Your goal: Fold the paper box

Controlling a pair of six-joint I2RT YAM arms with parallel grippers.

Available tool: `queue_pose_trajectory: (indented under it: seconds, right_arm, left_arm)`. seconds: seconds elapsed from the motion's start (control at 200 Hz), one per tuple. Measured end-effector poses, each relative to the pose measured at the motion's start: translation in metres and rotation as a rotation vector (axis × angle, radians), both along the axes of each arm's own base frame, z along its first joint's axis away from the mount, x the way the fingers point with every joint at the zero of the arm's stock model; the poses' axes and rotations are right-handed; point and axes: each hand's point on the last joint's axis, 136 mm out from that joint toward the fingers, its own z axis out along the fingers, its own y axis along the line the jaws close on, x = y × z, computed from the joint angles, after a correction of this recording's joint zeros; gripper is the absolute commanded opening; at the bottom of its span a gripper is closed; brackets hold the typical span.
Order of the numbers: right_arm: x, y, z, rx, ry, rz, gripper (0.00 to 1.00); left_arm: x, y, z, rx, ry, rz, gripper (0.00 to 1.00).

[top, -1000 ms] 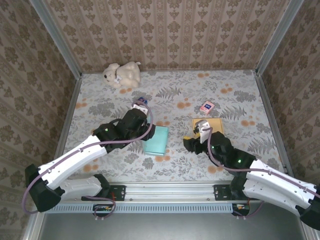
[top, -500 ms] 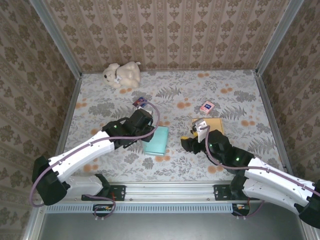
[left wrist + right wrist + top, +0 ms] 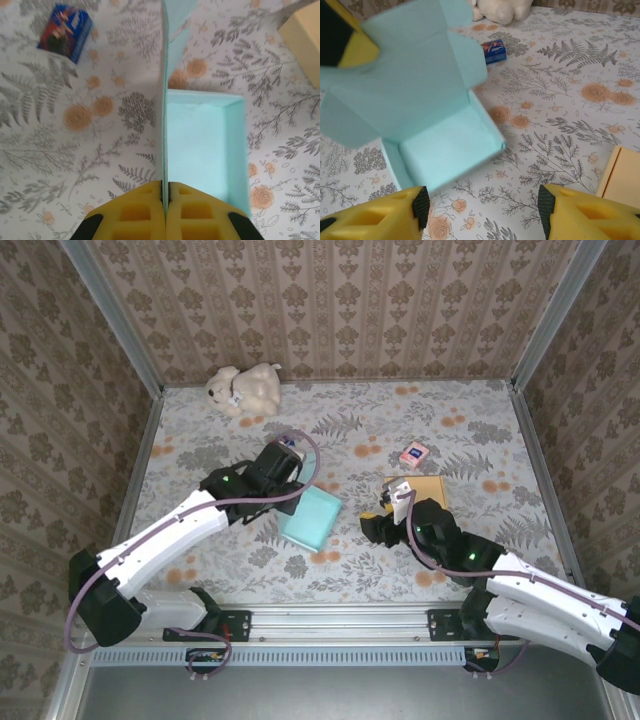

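Folding stood roughly half done: the pale teal box [image 3: 447, 145] had its walls up as an open tray, but its lid [image 3: 410, 75] stood raised, not yet brought down and tucked. The left gripper [image 3: 166, 197] was pinched tight on the lid's edge, with the tray just beyond its fingers [image 3: 140, 215]. The right gripper [image 3: 480, 205] gaped wide and held nothing. The box sat on the floral table [image 3: 560, 125], just ahead of it.

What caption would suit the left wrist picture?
The left gripper pinches the raised lid of the pale blue paper box.
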Motion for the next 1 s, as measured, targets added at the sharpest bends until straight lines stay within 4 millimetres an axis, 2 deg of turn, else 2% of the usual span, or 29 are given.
queue_pose_trajectory:
  seconds: [0.14,0.295,0.475,0.595,0.74,0.87,1.0]
  right_arm:
    - [0.006,0.0,0.007,-0.001,-0.043,-0.017,0.62]
    - [0.03,0.0,0.021,-0.071,-0.109,-0.08,0.64]
    - [0.065,0.004,0.069,-0.078,-0.222,-0.128,0.66]
    - [0.085,-0.002,0.088,-0.063,-0.296,-0.114,0.66]
    - [0.108,-0.011,0.085,-0.139,-0.349,-0.051,0.68]
    - [0.126,-0.017,0.074,-0.2,-0.389,0.049,0.68]
    - [0.134,-0.009,0.057,-0.267,-0.429,0.2,0.68]
  left_arm:
    - [0.01,-0.005,0.034,0.009,-0.089,-0.082,0.0]
    - [0.016,-0.012,0.059,0.043,-0.189,-0.252,0.0]
    - [0.01,-0.018,0.07,0.077,-0.316,-0.487,0.0]
    - [0.006,-0.008,0.065,0.111,-0.384,-0.622,0.0]
    - [0.002,0.002,0.054,0.13,-0.415,-0.748,0.0]
    - [-0.007,-0.001,0.061,0.106,-0.465,-0.86,0.0]
    - [-0.016,-0.006,0.062,0.093,-0.496,-0.957,0.0]
